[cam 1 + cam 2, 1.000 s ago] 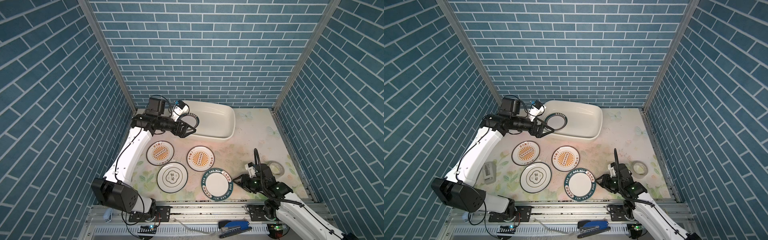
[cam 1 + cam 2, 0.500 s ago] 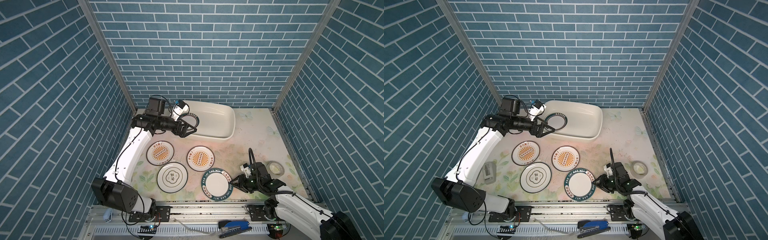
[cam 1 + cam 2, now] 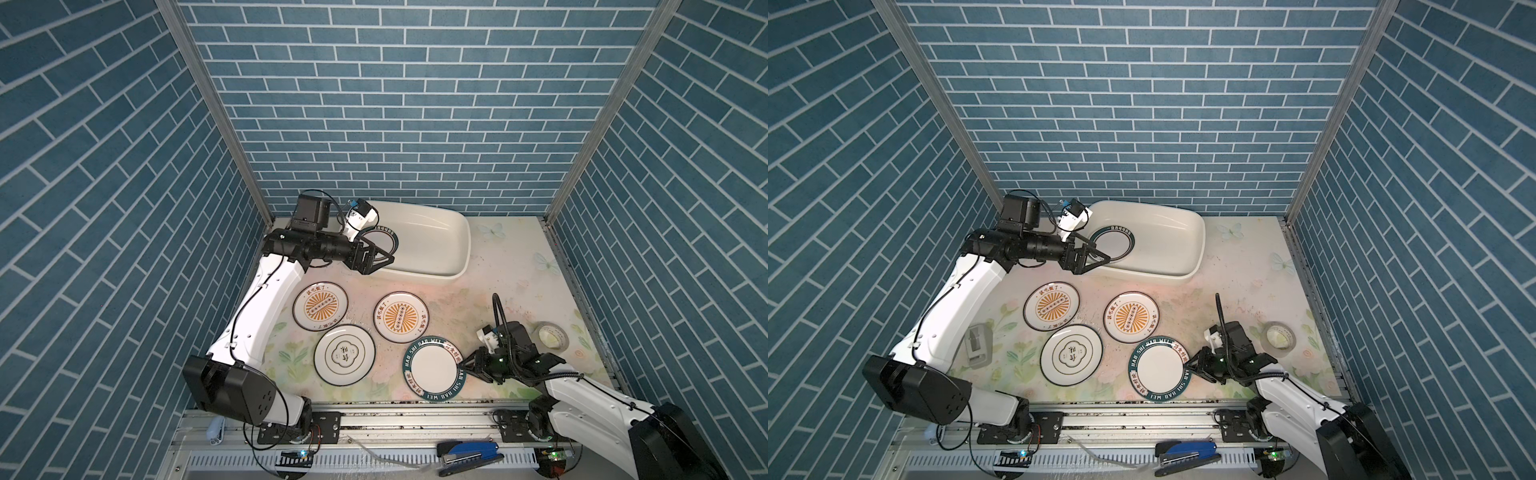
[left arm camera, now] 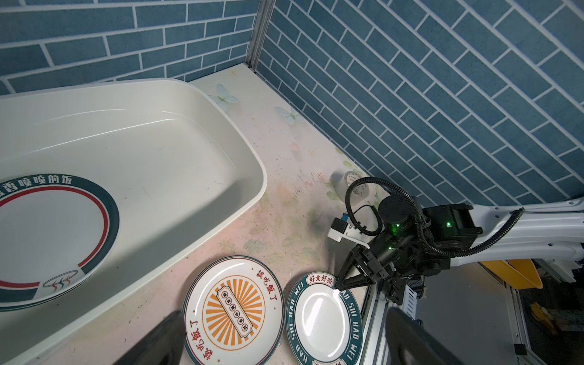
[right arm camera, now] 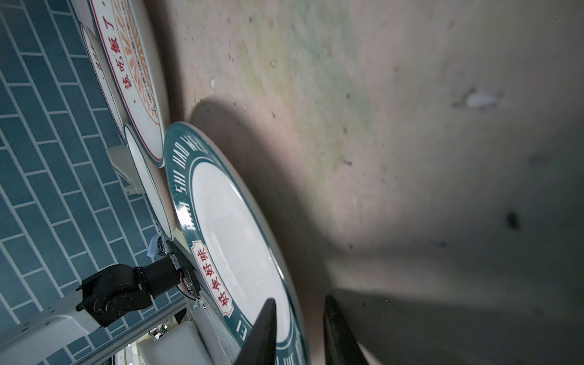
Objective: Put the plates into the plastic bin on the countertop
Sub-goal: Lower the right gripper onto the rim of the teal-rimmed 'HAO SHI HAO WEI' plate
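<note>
The cell has blue brick-pattern walls, and a floral desk (image 3: 498,286) carries all the parts. The cream bin (image 3: 457,249) stands at the back of the desk. It holds a ringed plate (image 3: 1113,246) at its left end.

We find four more plates flat on the desk in front of the bin:
- the left sunburst plate (image 3: 320,306)
- the right sunburst plate (image 3: 401,316)
- the clover plate (image 3: 344,354)
- the green-banded plate (image 3: 434,368)

The left end effector (image 3: 380,255) hovers at the bin's near left corner, released, with its jaws wide apart and empty.

The right end effector (image 3: 462,365) straddles the right rim of the green-banded plate, with one finger over the plate. We cannot tell whether it clamps the rim.

A tape roll (image 3: 550,336) lies near the right wall.
</note>
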You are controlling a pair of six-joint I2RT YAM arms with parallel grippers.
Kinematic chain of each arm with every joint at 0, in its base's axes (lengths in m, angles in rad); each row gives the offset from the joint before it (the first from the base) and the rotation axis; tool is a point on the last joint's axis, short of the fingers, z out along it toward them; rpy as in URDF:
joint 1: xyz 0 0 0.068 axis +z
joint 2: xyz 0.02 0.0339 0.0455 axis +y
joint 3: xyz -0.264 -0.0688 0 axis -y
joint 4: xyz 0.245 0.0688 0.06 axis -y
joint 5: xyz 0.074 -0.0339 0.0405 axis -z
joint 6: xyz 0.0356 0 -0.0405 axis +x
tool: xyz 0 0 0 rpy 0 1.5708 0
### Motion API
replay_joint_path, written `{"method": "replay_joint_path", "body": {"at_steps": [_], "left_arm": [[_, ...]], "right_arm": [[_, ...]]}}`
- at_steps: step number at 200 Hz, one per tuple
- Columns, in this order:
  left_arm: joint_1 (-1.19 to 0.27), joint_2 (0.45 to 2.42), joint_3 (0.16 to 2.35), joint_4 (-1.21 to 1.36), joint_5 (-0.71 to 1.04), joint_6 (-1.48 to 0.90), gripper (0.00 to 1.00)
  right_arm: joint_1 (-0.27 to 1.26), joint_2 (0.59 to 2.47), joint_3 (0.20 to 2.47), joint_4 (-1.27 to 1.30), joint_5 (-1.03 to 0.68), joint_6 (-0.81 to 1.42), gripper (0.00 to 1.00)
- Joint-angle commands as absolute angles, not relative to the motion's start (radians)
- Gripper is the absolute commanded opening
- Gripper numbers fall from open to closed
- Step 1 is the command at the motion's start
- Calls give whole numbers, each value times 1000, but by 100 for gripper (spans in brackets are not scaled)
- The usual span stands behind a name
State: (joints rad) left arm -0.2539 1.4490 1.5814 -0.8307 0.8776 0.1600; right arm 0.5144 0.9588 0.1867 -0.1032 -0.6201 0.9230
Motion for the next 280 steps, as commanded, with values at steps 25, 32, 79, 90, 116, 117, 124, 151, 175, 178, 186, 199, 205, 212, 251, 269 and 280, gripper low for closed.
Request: {"method": "replay_joint_path", "body": {"at_steps": [25,32,79,90,116,117,124,151,175,178,186,199,205,212,251,269,280], "left_arm": [[-257,1447,1570,-811,883,156,100],[-258,1446,1569,-811,884,155,99],[-258,1446,1567,-808,884,150,99],[-258,1445,1566,-804,884,145,100],[-257,1442,1560,-798,885,138,100],[-257,1443,1560,-798,886,138,100],[-258,1442,1559,-798,885,138,100],[-257,1439,1553,-795,884,137,100],[-258,1436,1549,-792,886,135,99],[-257,1435,1549,-793,886,135,100],[-257,1434,1551,-792,887,134,100],[-258,1434,1548,-791,891,132,100],[-258,1434,1548,-790,891,132,100],[-257,1434,1548,-790,891,130,100],[-258,1430,1546,-790,889,131,100],[-257,1430,1547,-787,890,129,100],[-258,1431,1547,-786,890,128,99]], "right_arm": [[520,985,215,-150,-589,864,24],[521,986,216,-153,-585,862,24],[522,954,198,-156,-571,858,18],[521,946,196,-162,-566,856,16],[521,928,194,-184,-556,851,14],[520,927,195,-184,-556,851,14],[522,924,192,-183,-556,853,14],[521,919,191,-171,-560,853,19],[521,949,194,-142,-577,848,22],[522,955,195,-137,-578,847,22],[522,973,196,-126,-583,844,22],[521,997,199,-110,-586,840,20],[521,1007,201,-103,-590,839,20],[522,1016,200,-94,-591,838,20],[521,1020,197,-93,-585,834,11],[521,999,195,-108,-584,831,7],[522,982,193,-120,-583,829,5]]}}
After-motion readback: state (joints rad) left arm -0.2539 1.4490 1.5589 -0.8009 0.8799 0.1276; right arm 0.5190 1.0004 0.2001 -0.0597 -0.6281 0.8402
